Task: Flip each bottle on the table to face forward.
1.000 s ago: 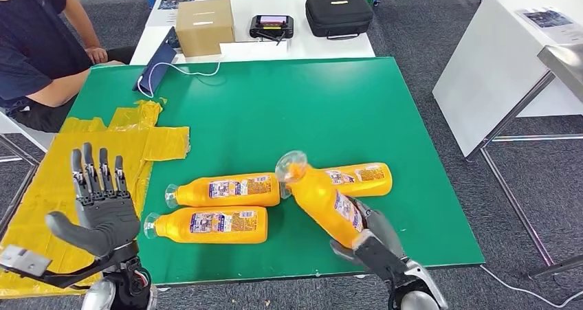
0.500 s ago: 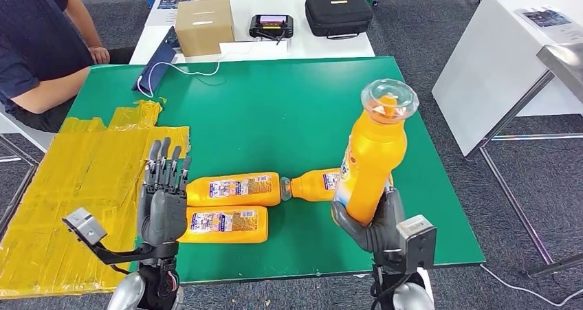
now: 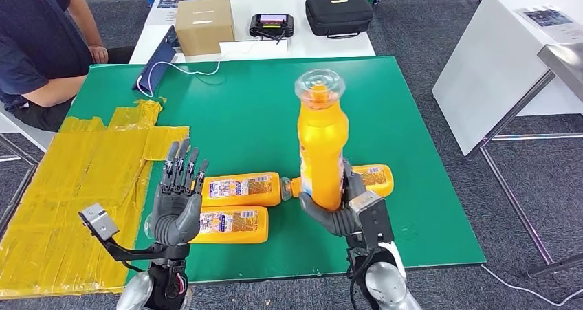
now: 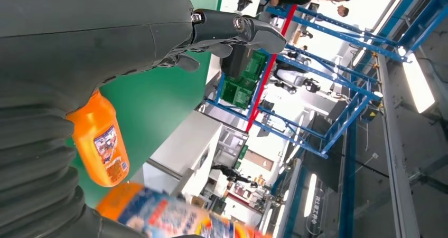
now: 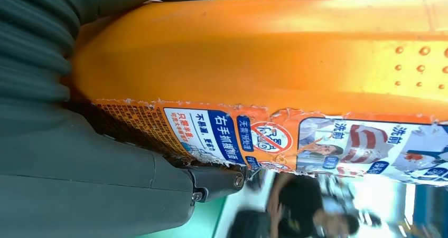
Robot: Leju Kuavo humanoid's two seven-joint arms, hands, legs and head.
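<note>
Fingers (image 3: 323, 217) of the right hand (image 3: 342, 212) wrap the base of the lifted bottle (image 3: 321, 141), held upright, cap up, above the green counter (image 3: 261, 111)
Left hand (image 3: 175, 203) hovers with fingers (image 3: 182, 162) spread, holding nothing, over the cap ends of two lying bottles: the far bottle (image 3: 240, 188) and, just nearer the robot and touching it, the near bottle (image 3: 230, 225); a fourth bottle (image 3: 368, 177) lies behind the lifted bottle, partly hidden by it. The right wrist view shows the lifted bottle's label (image 5: 296, 140) against the palm side, so I judge the turn should bring that label uppermost; best to twist the wrist slowly, lower the bottle flat onto bare green beside the fourth bottle, and loosen the grip only once it rests
</note>
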